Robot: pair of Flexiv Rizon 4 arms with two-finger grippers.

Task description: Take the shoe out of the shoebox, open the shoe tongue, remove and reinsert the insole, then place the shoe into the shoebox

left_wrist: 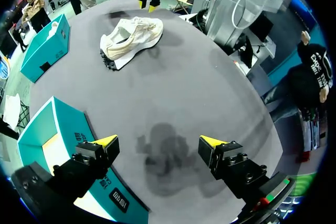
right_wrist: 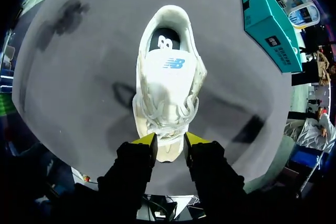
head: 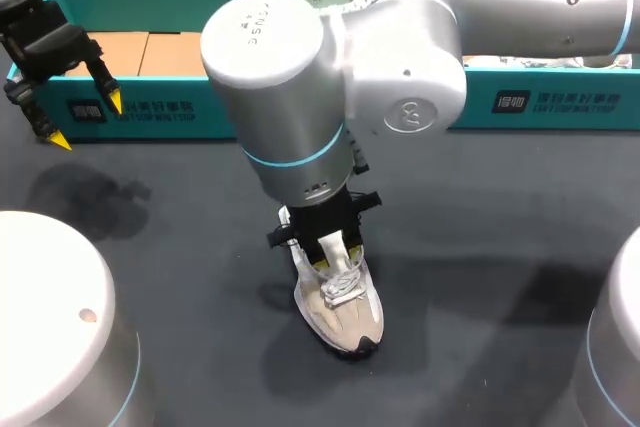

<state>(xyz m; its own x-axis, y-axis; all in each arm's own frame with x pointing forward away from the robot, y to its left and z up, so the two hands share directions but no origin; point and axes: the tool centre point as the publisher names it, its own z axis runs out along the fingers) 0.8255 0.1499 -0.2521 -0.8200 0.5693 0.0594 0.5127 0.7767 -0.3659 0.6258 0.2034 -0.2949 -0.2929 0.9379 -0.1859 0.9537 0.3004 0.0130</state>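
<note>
Right jaws: low over the laced front of the shoe (head: 345, 312), mid worktop (head: 480, 277); cannot tell whether pinching lace or tongue, or merely poised above.
Left jaws: spread wide, holding nothing, at the far left just before the near wall of the shoebox (head: 140, 112).
Shoe: out of the box, upright on its sole, toe toward the near edge, heel toward the far boxes; laces (right_wrist: 164, 114) bunched, tongue (right_wrist: 172, 69) beyond them, dark insole (right_wrist: 164, 40) in place at the heel.
Step in hand: likely opening the tongue; insole not yet removed.
Next move: probably a firm hold on the tongue's upper end and a lift toward the toe, without sliding or tipping the shoe; left jaws free to steady the heel.
Edges: shoebox at far left, a second teal box (head: 545, 102) at far right, both well apart from the shoe.
Open room: worktop open left, right and near of the shoe; bulk of the right arm (head: 330, 77) overhead, crowding any approach from the far side.
</note>
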